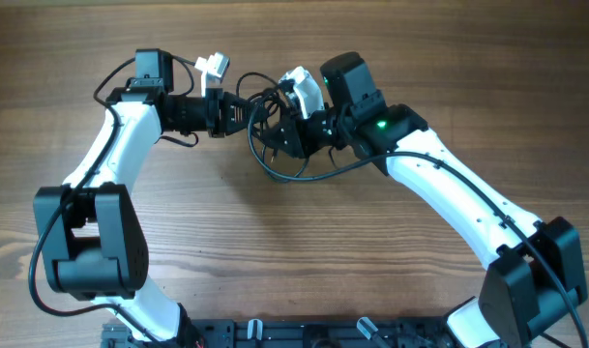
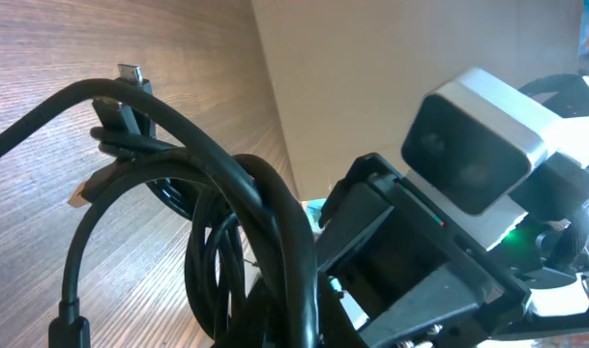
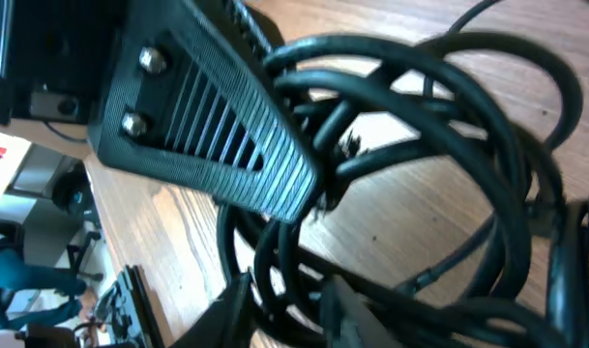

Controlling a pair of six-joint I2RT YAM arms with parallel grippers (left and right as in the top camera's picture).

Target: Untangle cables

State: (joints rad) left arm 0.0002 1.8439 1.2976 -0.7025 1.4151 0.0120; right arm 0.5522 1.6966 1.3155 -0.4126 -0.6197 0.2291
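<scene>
The cables [image 1: 263, 124] are thin black cords bunched in a tangle at the back middle of the table, between my two grippers, with one loop [image 1: 286, 175] hanging toward the front. My left gripper [image 1: 244, 109] comes from the left and is shut on the tangle's left side. My right gripper [image 1: 280, 137] comes from the right and is closing on its right side. In the left wrist view the cables [image 2: 255, 213] fill the front, with a small plug [image 2: 130, 73] sticking up. In the right wrist view my right gripper [image 3: 289, 311] has cords [image 3: 439, 126] between its fingers, and the left gripper's ribbed finger [image 3: 217, 135] presses on them.
The wooden table [image 1: 304, 251] stretches in front of the tangle. The arm bases and a black rail [image 1: 275, 333] stand at the front edge. The right wrist camera [image 2: 478, 145] is close in front of the left gripper.
</scene>
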